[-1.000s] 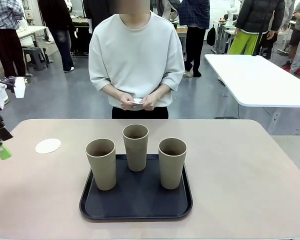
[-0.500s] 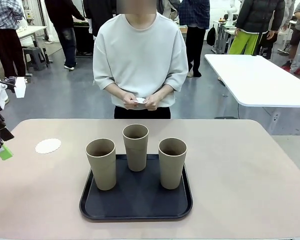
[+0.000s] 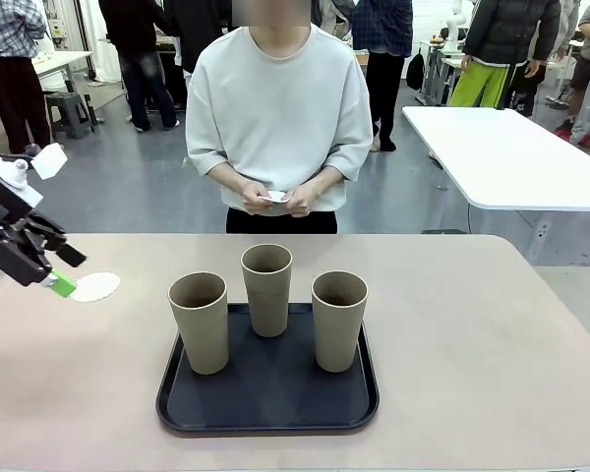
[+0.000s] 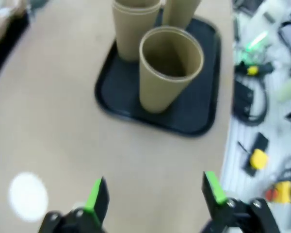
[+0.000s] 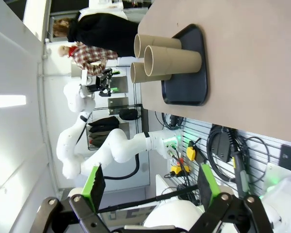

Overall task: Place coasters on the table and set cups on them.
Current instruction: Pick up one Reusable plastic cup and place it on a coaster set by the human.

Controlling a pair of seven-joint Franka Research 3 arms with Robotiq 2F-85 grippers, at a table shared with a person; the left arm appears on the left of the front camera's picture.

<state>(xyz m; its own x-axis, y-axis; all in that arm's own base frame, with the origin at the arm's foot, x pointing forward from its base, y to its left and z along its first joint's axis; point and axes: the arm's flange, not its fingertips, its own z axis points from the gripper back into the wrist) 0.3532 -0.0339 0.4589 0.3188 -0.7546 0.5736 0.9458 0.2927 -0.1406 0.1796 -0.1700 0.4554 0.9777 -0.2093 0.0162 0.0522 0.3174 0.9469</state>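
Your left fingers [image 3: 61, 284], spread and empty, sit at the frame's left edge, one green tip just beside the coaster [image 3: 95, 286] on the bench [image 3: 472, 334]. Three cups [image 3: 267, 288] stand on the central tray [image 3: 270, 398]. Your right fingers [image 5: 94, 187] are spread too.

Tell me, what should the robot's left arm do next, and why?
Probably reach the open, empty left fingers toward the nearest cup on the tray and close around it. One coaster already lies bare on the table right beside those fingers, while all three cups stand on the tray, so that cup looks like the one to fetch.
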